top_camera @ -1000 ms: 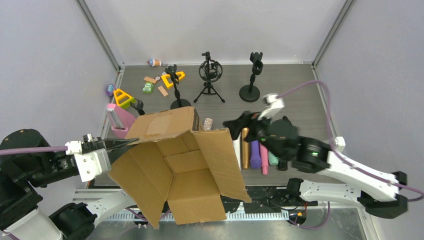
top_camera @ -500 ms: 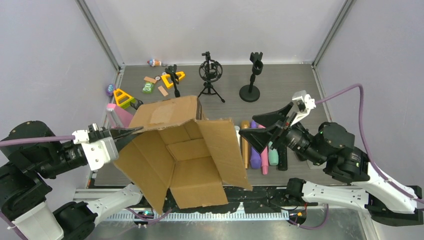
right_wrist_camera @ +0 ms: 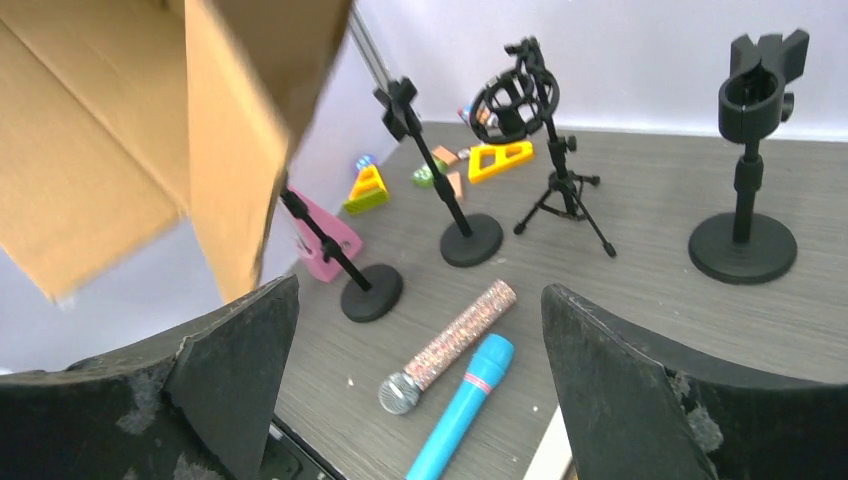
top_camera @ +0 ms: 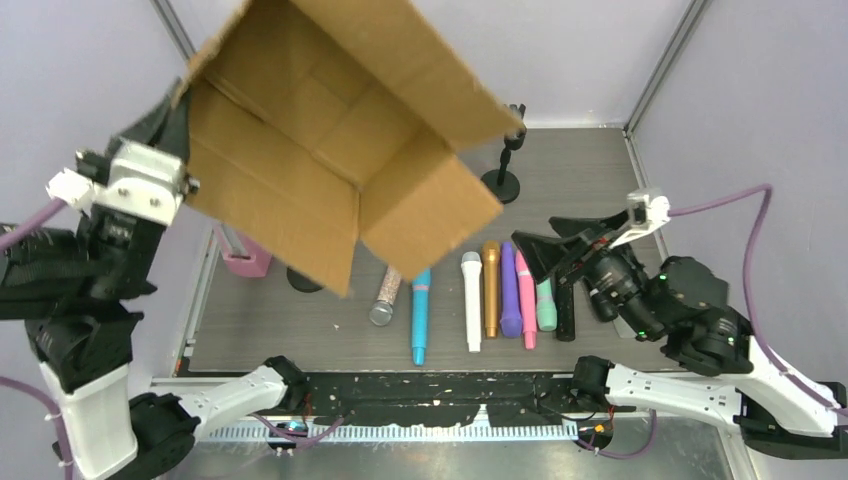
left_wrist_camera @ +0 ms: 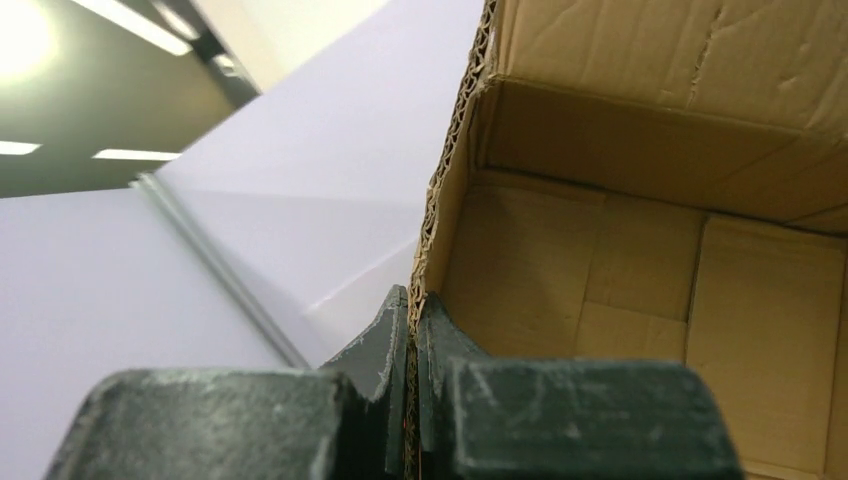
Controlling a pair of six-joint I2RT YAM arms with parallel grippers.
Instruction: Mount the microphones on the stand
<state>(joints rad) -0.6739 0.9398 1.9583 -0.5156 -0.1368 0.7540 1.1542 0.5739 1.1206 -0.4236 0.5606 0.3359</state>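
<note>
Two arms aloft: left pincer clamps cardboard box edge, right pincer spread.

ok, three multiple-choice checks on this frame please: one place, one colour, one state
1. Where is the cardboard box?
A. resting flat, untouched
B. up in the air, pinched by the left gripper
C. out of view

2. What lies right beside the silver-glitter microphone?
A. the cyan microphone
B. a black one
C. a gold one

3. The right gripper is:
A. shut on the cyan microphone
B. open, holding nothing
C. shut on the cardboard box

Key: 1 B, the left wrist view shows its fingers closed on the box's flap edge. 2 A, in the top view the two lie side by side. 3 B, its jaws stand wide apart with nothing between them.
</note>
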